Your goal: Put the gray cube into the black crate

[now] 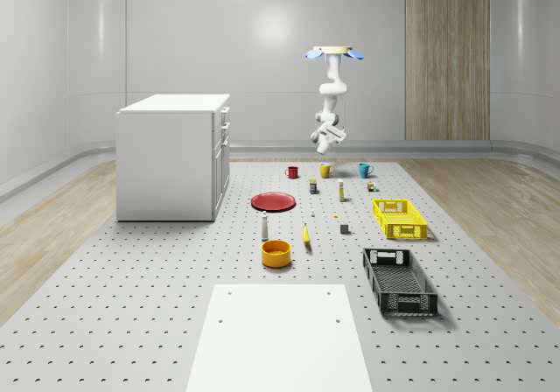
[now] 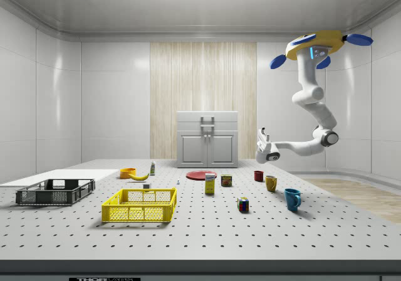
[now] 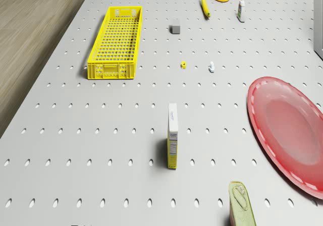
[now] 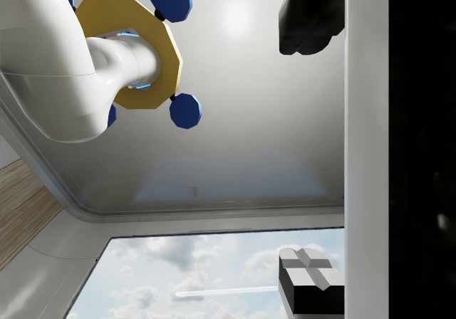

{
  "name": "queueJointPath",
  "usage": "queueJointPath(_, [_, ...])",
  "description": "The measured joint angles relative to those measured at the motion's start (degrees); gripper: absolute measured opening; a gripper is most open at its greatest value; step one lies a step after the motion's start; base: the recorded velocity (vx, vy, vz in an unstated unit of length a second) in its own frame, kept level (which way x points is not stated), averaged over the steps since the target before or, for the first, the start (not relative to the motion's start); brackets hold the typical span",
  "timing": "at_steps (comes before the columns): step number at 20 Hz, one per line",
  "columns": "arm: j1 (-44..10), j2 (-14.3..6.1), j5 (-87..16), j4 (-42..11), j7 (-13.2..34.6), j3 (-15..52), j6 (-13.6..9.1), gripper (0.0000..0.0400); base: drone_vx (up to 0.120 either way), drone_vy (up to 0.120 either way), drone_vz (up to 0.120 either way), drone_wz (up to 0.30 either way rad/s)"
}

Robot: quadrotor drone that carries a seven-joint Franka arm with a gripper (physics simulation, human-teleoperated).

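Meanwhile drone [image 1: 329,53] hovers, gray cube [image 1: 345,229] untouched

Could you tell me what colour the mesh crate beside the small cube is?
Yellow; the long mesh plastic crate shows best in the drone view.

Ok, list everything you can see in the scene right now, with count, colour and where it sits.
Gray cube: one, gray, on the pegboard floor between banana and yellow crate.
Black crate: one, black, nearest the whole-scene camera.
Yellow crate: one, yellow, beyond the black crate.
Plate: one, red, near the cabinet.
Bowl: one, orange-yellow, beside the banana.
Banana: one, yellow.
Bottle: one, white, behind the bowl.
Mugs: red, yellow, blue, far row.
Box: one, upright, white and yellow.
Can: one, green.
Puzzle cube: one, multicoloured.
Cabinet: one, white.
Drone: hovering above the mugs.
Gripper: white, hanging over the yellow mug.
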Motion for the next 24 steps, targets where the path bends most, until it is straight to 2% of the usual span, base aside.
queueJointPath(3, [-3.59, -1.43, -14.87, -6.26, 2.87, 9.70, 0.75, 0.0400, 0.120, 0.000, 0.000, 0.000])
queueJointPath(7, [-11.09, -4.51, -40.25, -20.25, 10.04, 24.29, 1.00, 0.0400, 0.120, 0.000, 0.000, 0.000])
queueJointPath(9, [-16.34, -6.18, -52.87, -27.50, 15.00, 30.73, -0.18, 0.0400, 0.120, 0.000, 0.000, 0.000])
queueJointPath(12, [-25.56, -8.52, -68.10, -35.47, 22.63, 38.37, -3.70, 0.0400, 0.120, 0.000, 0.000, 0.000])
queueJointPath(15, [-34.36, -10.70, -77.68, -39.72, 28.94, 43.69, -7.74, 0.0400, 0.120, 0.000, 0.000, 0.000])
queueJointPath(18, [-41.10, -12.66, -82.87, -41.66, 33.42, 47.17, -10.86, 0.0400, 0.120, 0.000, 0.000, 0.000])
queueJointPath(21, [-45.67, -14.34, -85.43, -42.49, 36.41, 49.38, -12.75, 0.0400, 0.120, 0.000, -0.093, 0.000])
queueJointPath(24, [-48.63, -15.76, -86.56, -42.84, 38.38, 50.82, -13.64, 0.0400, 0.120, 0.000, -0.120, 0.000])
